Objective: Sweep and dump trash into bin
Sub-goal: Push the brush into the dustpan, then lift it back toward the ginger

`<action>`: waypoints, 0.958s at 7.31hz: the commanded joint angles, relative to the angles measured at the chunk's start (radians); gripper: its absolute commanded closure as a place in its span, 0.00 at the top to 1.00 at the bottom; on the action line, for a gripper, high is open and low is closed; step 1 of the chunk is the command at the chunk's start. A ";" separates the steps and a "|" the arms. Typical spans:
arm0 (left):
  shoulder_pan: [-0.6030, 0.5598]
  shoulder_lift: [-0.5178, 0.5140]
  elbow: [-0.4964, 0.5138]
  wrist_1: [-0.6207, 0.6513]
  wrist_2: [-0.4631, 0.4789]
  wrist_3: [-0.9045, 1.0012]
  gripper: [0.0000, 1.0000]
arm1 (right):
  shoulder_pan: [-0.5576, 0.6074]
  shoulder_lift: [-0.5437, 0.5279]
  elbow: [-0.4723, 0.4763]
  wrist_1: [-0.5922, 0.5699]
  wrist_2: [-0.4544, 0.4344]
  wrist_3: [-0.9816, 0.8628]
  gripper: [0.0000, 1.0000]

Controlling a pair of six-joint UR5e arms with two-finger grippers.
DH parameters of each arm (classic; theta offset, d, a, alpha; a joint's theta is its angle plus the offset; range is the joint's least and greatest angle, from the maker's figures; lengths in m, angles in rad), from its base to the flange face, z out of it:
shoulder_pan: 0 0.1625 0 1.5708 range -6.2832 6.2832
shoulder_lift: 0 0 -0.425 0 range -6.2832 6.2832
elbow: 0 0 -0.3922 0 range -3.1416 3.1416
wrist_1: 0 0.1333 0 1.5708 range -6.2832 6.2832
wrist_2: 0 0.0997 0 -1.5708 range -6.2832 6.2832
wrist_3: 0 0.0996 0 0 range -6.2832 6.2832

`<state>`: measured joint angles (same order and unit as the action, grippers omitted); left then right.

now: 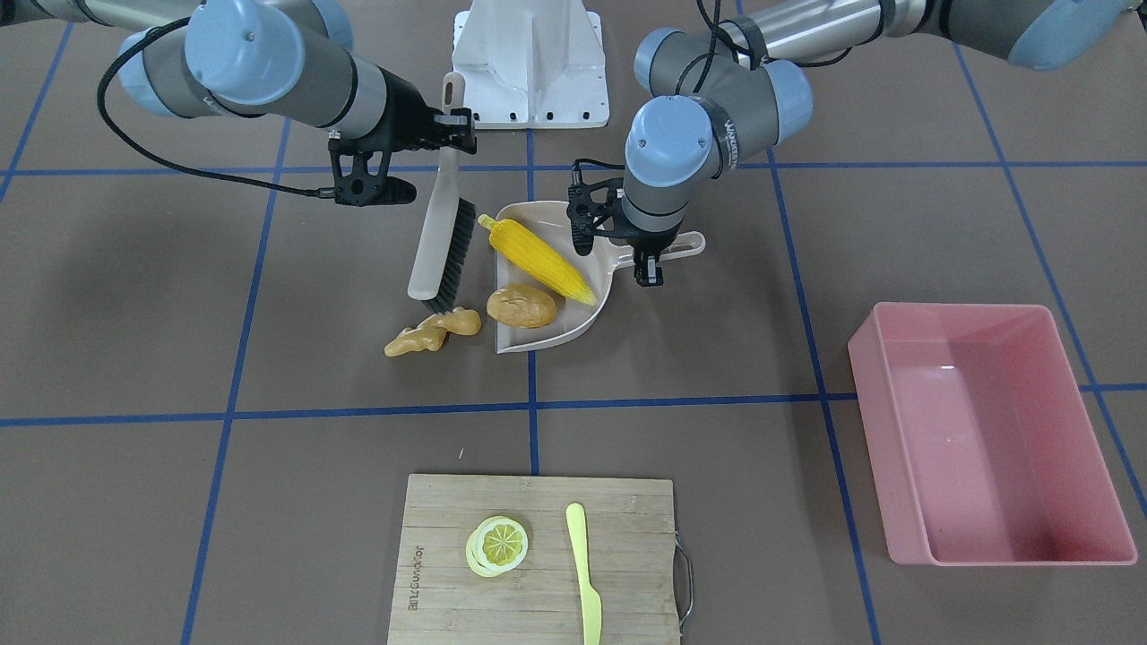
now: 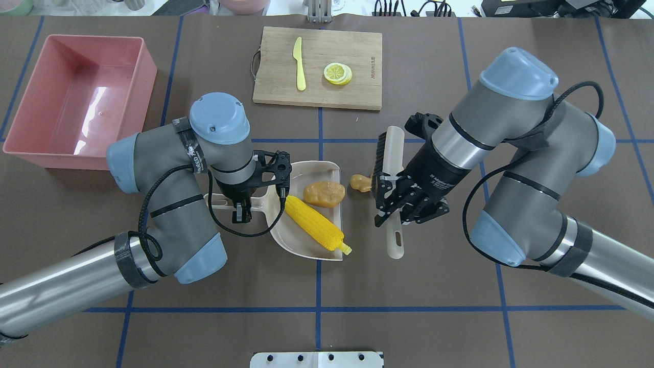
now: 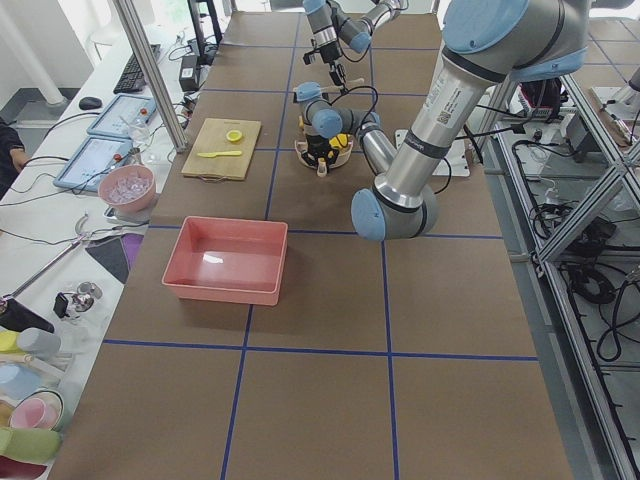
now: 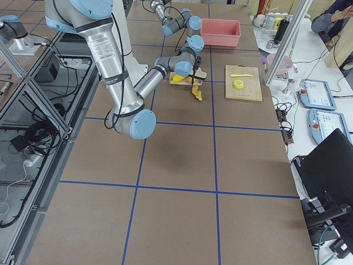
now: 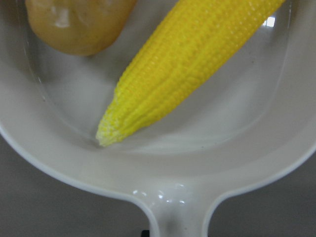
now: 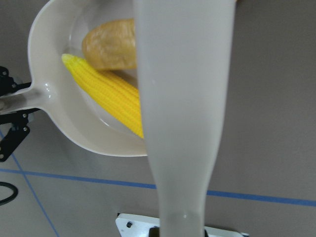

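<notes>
Item: sweep in hand, two of three pieces gathered

- Left pincer [image 1: 649, 262]: clamped on the dustpan [image 1: 573, 319] handle, pan flat on the bench [image 1: 269, 502]
- Right pincer [image 1: 453, 122]: clamped on the brush [image 1: 439, 242] handle, bristles towards the pan
- Dustpan holds: corn [image 1: 538, 257], lying slantwise with one end over the rim; potato [image 1: 521, 305] at the mouth
- Ginger [image 1: 433, 331]: on the bench, just outside the pan mouth, beside the bristle end
- Bin [image 1: 986, 421]: empty, well apart on the left arm's side

Risks, as judged:
- A skewed stroke may push the ginger past the mouth's corner rather than in
- The brush may knock the potato back out
- The overhanging corn may roll off if the pan tips on the carry to the bin
</notes>
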<state>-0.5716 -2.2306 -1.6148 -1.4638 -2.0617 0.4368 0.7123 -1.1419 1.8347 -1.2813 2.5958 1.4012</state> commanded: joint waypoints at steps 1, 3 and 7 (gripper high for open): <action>0.001 0.005 0.001 -0.004 0.000 -0.001 0.00 | 0.036 -0.096 0.001 -0.001 0.010 -0.165 0.00; -0.001 0.011 0.001 -0.019 0.000 -0.001 0.00 | 0.070 -0.189 -0.034 -0.004 0.010 -0.421 0.00; -0.001 0.019 -0.002 -0.036 0.000 -0.015 0.00 | 0.018 -0.194 -0.112 -0.003 -0.040 -0.562 0.00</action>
<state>-0.5720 -2.2125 -1.6151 -1.5004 -2.0608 0.4244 0.7298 -1.3370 1.7381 -1.2852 2.5664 0.8731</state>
